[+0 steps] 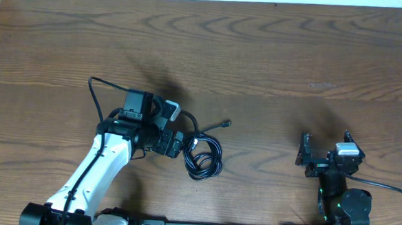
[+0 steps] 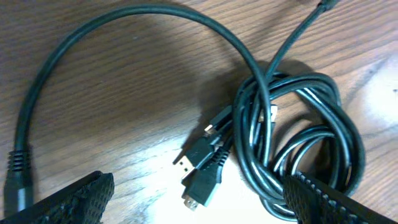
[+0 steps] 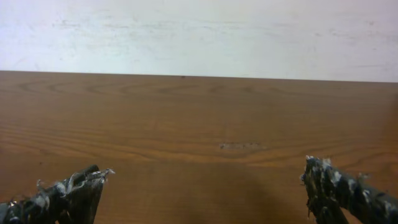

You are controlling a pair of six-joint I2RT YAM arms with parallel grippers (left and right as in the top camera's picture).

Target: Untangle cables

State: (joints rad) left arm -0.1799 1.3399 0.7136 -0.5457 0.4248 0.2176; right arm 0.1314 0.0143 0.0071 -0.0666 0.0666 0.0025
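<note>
The cables (image 1: 204,158) are thin black cords lying in a tangled coil on the wooden table, with one plug end (image 1: 226,123) stretched out to the upper right. My left gripper (image 1: 178,130) is open just left of the coil. In the left wrist view the coil (image 2: 305,149) lies by the right finger, and several plug ends (image 2: 200,171) lie between the open fingers (image 2: 199,205). One cord arcs from the left edge over into the knot (image 2: 149,14). My right gripper (image 1: 305,156) is open and empty, far right of the cables; it also shows in the right wrist view (image 3: 202,193).
The wooden table (image 1: 272,68) stretches behind both arms to a white edge at the back. A thin black robot cable (image 1: 92,86) loops left of the left wrist. The right arm's cable (image 1: 390,188) runs off toward the front right corner.
</note>
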